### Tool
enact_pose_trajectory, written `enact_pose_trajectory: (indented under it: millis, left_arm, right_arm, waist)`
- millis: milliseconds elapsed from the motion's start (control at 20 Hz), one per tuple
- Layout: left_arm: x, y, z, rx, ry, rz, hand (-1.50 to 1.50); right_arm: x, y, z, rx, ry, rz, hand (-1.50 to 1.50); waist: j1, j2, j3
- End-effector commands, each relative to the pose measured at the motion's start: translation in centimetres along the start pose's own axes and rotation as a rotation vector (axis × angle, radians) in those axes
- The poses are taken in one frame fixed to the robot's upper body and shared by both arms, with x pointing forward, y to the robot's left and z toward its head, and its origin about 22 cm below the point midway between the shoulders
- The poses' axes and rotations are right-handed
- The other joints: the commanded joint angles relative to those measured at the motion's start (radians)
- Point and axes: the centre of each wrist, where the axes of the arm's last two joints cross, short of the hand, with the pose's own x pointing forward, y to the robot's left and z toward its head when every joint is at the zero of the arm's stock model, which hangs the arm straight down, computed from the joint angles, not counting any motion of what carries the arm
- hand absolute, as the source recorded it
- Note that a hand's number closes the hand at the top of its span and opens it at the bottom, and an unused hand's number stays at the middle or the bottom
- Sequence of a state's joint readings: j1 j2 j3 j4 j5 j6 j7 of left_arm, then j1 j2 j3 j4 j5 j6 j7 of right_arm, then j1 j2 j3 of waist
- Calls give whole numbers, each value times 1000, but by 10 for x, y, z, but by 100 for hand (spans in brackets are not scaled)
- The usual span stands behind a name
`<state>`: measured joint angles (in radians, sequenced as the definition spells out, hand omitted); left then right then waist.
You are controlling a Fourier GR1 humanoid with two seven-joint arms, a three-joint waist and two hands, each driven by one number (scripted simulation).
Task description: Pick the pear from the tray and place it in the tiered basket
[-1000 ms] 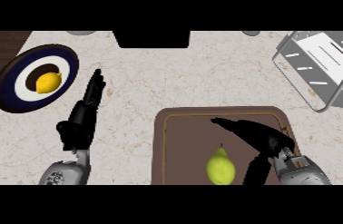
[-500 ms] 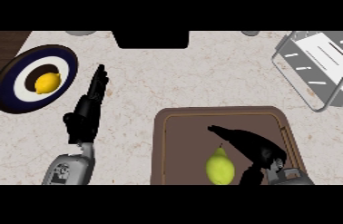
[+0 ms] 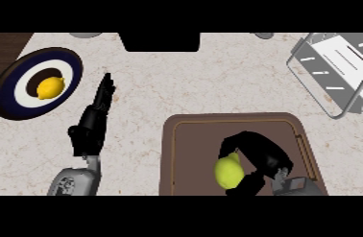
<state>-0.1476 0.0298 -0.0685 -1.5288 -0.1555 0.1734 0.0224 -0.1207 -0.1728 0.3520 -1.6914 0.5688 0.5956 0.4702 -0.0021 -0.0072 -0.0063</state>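
A yellow-green pear point(image 3: 227, 171) lies on the brown tray point(image 3: 191, 149) at the lower right. My right hand point(image 3: 262, 157) is over it, fingers and thumb curled round its top and right side, hiding part of it. The tiered basket point(image 3: 333, 70), a grey wire frame with a white shelf, stands at the upper right. My left hand point(image 3: 92, 121) rests open on the counter at the left, fingers pointing up and away from me.
A dark blue and white plate point(image 3: 21, 94) with a yellow lemon point(image 3: 48, 87) sits at the far left. A dark block point(image 3: 159, 41) stands at the counter's far edge. Bare counter lies between tray and basket.
My right hand has dropped onto the pear and its fingers have curled round it. The left hand has shifted slightly up and right.
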Motion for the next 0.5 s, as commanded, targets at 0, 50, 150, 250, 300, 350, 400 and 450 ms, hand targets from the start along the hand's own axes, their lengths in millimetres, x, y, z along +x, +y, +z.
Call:
enact_pose_trajectory:
  millis: [0,50,150,250,300,350,400,450]
  left_arm:
    - [2,16,6,-20,11,2,0]
    - [7,12,11,-9,-2,1,0]
    - [3,-7,4,9,-4,-4,0]
    - [-6,-1,16,10,11,-12,0]
    - [4,4,8,-23,-1,-2,0]
    - [-2,0,5,4,9,-21,0]
    - [1,-1,9,7,6,-7,0]
    - [-1,4,3,12,6,-6,0]
  right_arm:
    - [-2,15,-5,-41,-36,47,150]
    - [10,20,-7,-40,-25,32,150]
    - [-3,23,-25,-83,-20,42,150]
    - [-34,1,7,-97,34,156,150]
    - [-42,-8,10,-127,63,260,150]
    - [-72,-34,27,-134,103,341,150]
    - [-76,-53,41,-144,160,455,150]
    - [-88,-62,51,-158,184,542,150]
  waist:
    - [4,7,6]
    - [4,6,6]
    - [4,8,7]
    - [2,6,6]
    - [2,6,7]
    - [-9,8,7]
    - [-11,2,7]
    - [-24,5,7]
